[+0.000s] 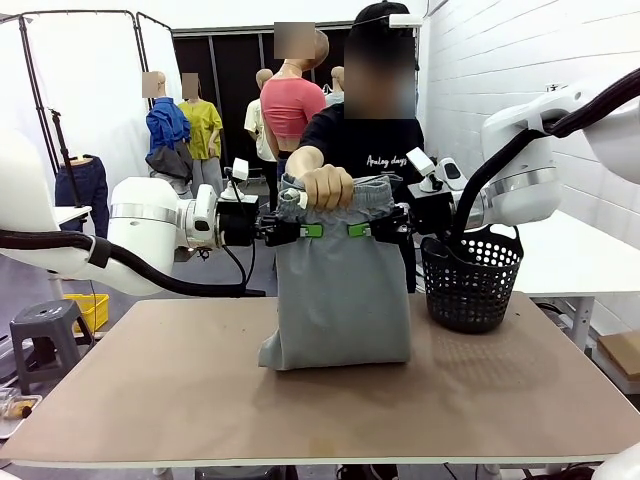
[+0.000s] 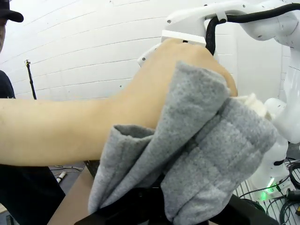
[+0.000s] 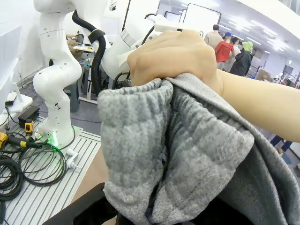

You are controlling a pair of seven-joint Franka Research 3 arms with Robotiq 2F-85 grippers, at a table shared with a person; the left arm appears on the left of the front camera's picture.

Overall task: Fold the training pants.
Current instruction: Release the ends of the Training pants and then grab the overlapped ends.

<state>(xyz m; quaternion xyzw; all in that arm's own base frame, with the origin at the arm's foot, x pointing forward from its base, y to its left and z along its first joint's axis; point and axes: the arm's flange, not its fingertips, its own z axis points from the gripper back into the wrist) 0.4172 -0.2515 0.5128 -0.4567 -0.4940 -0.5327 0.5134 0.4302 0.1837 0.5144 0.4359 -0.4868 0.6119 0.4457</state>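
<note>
The light grey training pants [image 1: 340,290] hang folded over in mid-air, their lower fold resting on the brown table [image 1: 150,400]. My left gripper [image 1: 309,230] is shut on the cloth at its left side just under the waistband. My right gripper [image 1: 361,230] is shut on the cloth at its right side at the same height. A person's hand [image 1: 328,186] grips the gathered waistband from above, between the two grippers. In the left wrist view the pants [image 2: 211,159] bunch over my fingers under that hand [image 2: 173,75]. The right wrist view shows the same waistband [image 3: 154,154] and fist [image 3: 173,54].
A black plastic basket [image 1: 471,280] stands on the table at the right, close behind my right arm. A person stands at the far side of the table. The near half of the table lies in front of the pants. A grey stool [image 1: 45,335] stands off the left edge.
</note>
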